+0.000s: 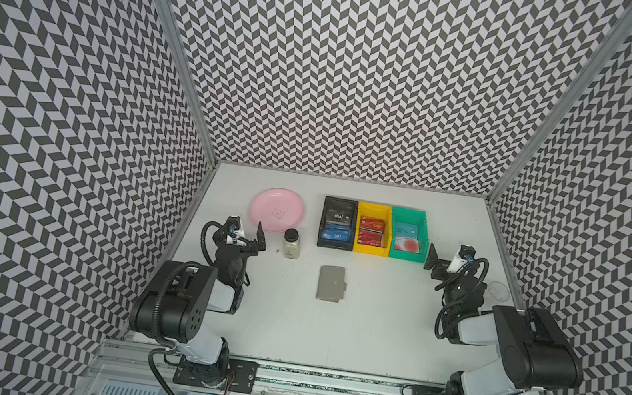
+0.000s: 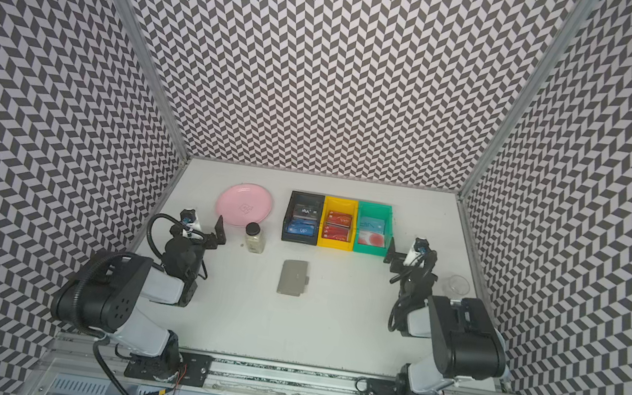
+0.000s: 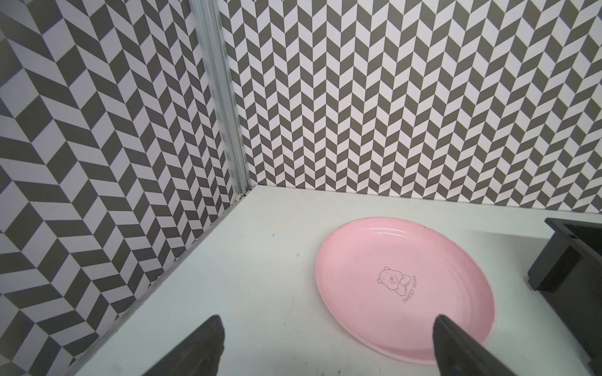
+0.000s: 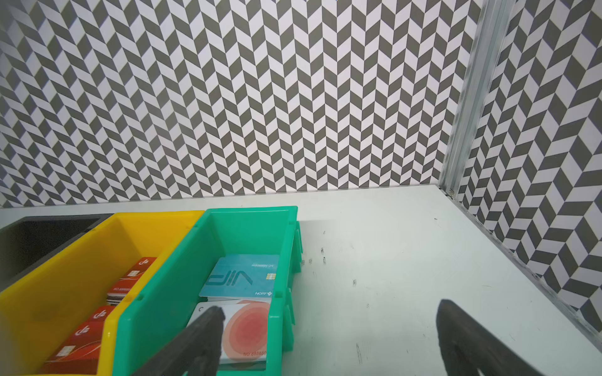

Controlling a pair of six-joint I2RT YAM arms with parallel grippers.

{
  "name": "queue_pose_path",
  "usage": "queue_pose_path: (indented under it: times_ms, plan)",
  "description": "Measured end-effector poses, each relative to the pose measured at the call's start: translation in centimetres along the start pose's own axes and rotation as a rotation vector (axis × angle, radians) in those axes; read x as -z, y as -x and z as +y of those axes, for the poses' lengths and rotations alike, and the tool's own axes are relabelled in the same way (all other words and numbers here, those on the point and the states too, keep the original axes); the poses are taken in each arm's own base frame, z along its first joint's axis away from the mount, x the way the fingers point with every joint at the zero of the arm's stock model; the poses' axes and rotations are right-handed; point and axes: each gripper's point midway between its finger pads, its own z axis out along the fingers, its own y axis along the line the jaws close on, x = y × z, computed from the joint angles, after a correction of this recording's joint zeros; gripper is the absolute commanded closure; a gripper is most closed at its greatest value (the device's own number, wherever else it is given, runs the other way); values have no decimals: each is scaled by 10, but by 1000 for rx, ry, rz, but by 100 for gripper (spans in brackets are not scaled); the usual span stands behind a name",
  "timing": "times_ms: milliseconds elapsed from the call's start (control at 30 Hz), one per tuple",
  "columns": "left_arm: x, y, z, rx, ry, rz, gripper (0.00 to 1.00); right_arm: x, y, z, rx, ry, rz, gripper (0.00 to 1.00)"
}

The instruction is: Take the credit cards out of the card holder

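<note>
Top view, card holder (image 1: 330, 283): closed, flat at mid table (image 1: 371, 332), tab on the right edge; credit cards hidden inside.
Handling: probably light, thin, stiff-covered, apt to slide; pin one edge, lift at the tab.
Left wrist, left gripper (image 3: 327, 320): spread wide, empty, near pink plate (image 3: 404, 260).
Right wrist, right gripper (image 4: 330, 309): spread wide, empty, just beside green bin (image 4: 247, 224); card holder unseen.

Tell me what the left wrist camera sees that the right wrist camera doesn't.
Only the left wrist view shows the pink plate with its bear drawing. Only the right wrist view shows the yellow bin holding red cards, and the green bin holding a light blue card and a white card with a red circle. Both show the black bin, the white table and the patterned walls.
</note>
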Motion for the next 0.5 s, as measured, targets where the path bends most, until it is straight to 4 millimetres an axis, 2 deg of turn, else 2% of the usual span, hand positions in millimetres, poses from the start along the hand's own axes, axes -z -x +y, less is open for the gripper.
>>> queue_pose_path:
  times_ms: [500]
  plan:
    - [0, 0, -1, 0, 2, 0, 0, 0, 0, 0, 0, 0, 0, 1]
